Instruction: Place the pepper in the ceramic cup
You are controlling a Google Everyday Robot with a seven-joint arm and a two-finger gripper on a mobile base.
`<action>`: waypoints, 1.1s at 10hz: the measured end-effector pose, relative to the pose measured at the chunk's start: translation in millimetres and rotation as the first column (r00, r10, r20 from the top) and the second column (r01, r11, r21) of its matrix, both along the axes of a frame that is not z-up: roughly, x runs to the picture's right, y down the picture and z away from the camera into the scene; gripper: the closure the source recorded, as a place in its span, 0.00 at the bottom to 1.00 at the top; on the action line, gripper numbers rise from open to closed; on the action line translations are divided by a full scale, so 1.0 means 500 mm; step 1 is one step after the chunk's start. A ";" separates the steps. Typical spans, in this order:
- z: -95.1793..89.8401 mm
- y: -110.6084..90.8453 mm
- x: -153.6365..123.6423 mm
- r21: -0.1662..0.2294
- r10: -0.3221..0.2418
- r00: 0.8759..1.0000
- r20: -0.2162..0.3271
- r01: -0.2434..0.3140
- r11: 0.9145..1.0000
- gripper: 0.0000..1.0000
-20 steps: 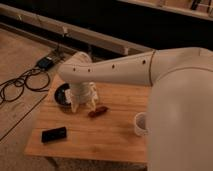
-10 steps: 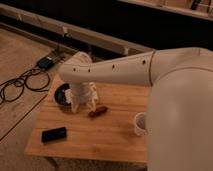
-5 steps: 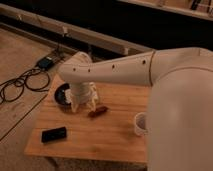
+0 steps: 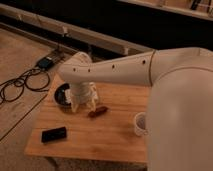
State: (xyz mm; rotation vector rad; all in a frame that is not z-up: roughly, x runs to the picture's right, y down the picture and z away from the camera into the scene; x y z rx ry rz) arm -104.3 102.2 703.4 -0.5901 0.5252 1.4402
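Note:
The pepper (image 4: 98, 111) is a small dark reddish-brown piece lying on the wooden table (image 4: 105, 140) near its middle. My gripper (image 4: 84, 104) hangs from the white arm just left of the pepper, its pale fingers (image 4: 76, 103) pointing down well above the tabletop. The white ceramic cup (image 4: 140, 123) stands at the table's right side, partly hidden by my arm's big white body.
A wide dark bowl (image 4: 63, 94) sits at the table's left, behind the gripper. A flat black device (image 4: 53, 134) lies near the front left corner. Black cables (image 4: 22, 82) and a power box (image 4: 46, 62) lie on the floor to the left.

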 end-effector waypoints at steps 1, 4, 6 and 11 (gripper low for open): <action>0.000 0.000 0.000 0.000 0.000 1.000 0.000 0.000 1.000 0.35; 0.000 0.000 0.000 0.000 0.000 1.000 0.000 0.000 1.000 0.35; 0.000 0.000 0.000 0.000 0.000 1.000 0.000 0.000 1.000 0.35; 0.065 -0.017 0.039 0.020 0.071 0.995 -0.071 -0.070 0.997 0.35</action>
